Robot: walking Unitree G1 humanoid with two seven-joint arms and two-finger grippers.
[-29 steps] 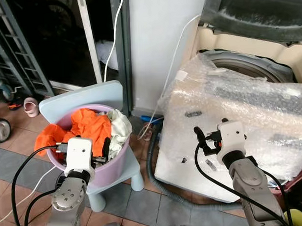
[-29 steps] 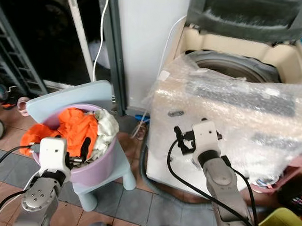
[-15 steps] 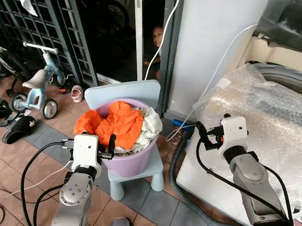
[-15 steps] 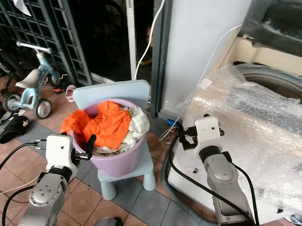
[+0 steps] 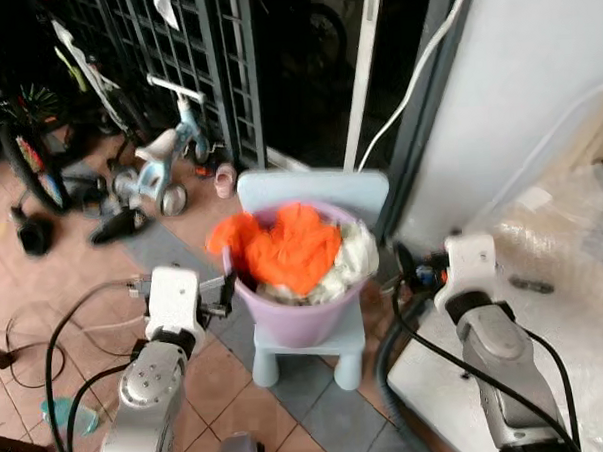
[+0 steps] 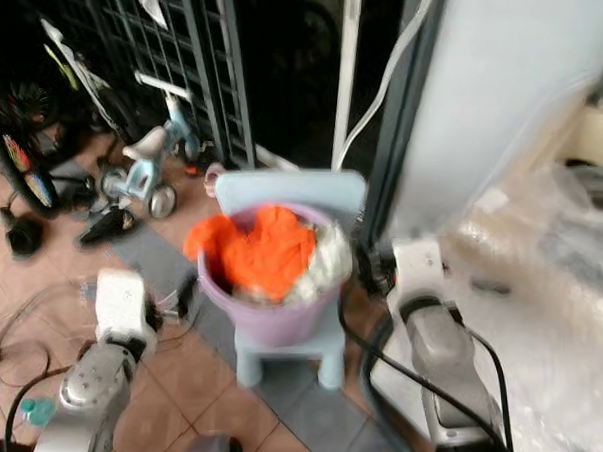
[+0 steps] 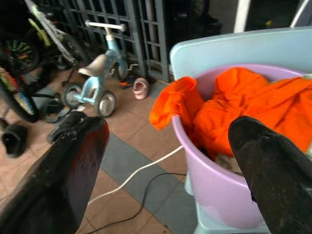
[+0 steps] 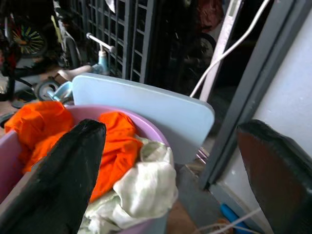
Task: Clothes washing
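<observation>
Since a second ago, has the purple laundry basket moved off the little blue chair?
No. The purple basket sits on the blue chair as before, chair back behind it. The whole picture shifted because the camera turned, bringing the tricycle into view.

Both arms are silver metal with round, disc-like joints, and each ends in a boxy white wrist housing. Thick black cables loop from the housings down along the forearms. The left gripper [image 7: 165, 165] and right gripper [image 8: 180, 170] each carry two long, matte black fingers, broad and scuffed.
</observation>
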